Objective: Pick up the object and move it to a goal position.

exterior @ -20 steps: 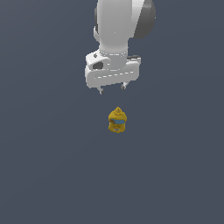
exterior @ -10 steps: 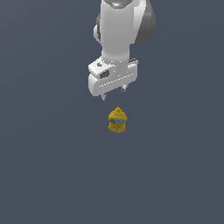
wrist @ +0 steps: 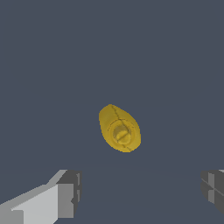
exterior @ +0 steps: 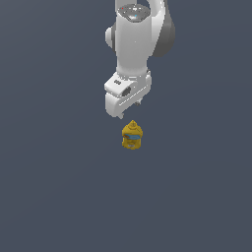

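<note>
Object sits on the plain grey table in the exterior view, claw just above it, not touching. Wrist view: object well ahead of the spread-apart fingers, empty. Grab and carry both left.

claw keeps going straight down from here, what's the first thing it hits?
Probably the yellow object. In the wrist view it sits ahead of the open claw, slightly off centre; depth is unclear.
</note>
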Robot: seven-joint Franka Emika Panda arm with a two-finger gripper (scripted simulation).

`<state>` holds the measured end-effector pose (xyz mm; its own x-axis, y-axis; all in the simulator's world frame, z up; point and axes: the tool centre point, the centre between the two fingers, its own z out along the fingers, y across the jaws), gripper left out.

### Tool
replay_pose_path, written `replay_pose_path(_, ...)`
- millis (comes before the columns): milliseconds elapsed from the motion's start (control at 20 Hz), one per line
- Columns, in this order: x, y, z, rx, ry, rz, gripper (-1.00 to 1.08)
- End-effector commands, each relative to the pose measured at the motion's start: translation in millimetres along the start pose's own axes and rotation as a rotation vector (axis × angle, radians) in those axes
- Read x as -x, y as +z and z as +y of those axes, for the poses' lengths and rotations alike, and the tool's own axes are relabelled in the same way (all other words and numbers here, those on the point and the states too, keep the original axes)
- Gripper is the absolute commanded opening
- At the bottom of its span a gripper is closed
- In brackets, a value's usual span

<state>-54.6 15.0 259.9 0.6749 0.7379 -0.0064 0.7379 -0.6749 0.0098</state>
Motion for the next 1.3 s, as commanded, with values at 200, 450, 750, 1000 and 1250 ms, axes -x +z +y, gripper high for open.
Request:
replay_pose_path(200, -5.0, 11.8, -1.1, -0.002, -0.175, 0.002, 1.0)
replay_pose_path(450, -8.7, 20.9, -2.2, -0.004, -0.309, 0.004, 1.0)
replay_pose_path(750, -12.5, 30.3, -3.5, -0.006, -0.447, 0.006, 1.0)
replay_pose_path(1000, -14.6, 35.6, -4.3, -0.007, -0.526, 0.008, 1.0)
replay_pose_path(1250, -15.7, 38.6, -4.8, -0.007, -0.57, 0.009, 1.0)
